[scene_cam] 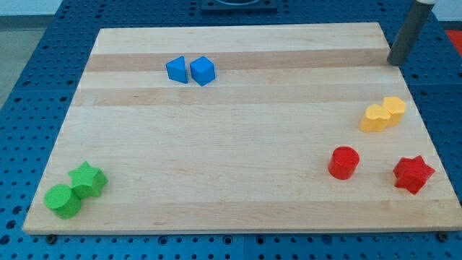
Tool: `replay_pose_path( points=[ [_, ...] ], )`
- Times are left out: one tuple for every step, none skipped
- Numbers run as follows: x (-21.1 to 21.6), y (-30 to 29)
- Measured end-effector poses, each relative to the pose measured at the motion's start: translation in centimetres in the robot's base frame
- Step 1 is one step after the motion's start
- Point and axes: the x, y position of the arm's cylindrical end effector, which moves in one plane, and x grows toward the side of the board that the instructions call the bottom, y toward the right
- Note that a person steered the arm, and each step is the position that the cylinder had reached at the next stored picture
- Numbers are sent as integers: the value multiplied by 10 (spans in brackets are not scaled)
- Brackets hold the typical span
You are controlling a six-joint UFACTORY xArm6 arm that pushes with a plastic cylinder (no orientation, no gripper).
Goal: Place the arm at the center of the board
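Note:
My tip is at the view's top right, right at the right edge of the wooden board, far from the board's middle. The nearest blocks are two yellow blocks, touching each other, below the tip. A red cylinder and a red star sit at the lower right. A blue triangular block and a blue cube sit side by side at the upper left. A green star and a green cylinder touch at the lower left corner.
The board lies on a blue perforated table. A dark object shows at the view's top edge beyond the board.

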Motion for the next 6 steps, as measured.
replay_pose_path(
  points=[
    [0, -9],
    [0, -42],
    [25, -126],
    [60, -192],
    [77, -229],
    [133, -308]
  ],
)
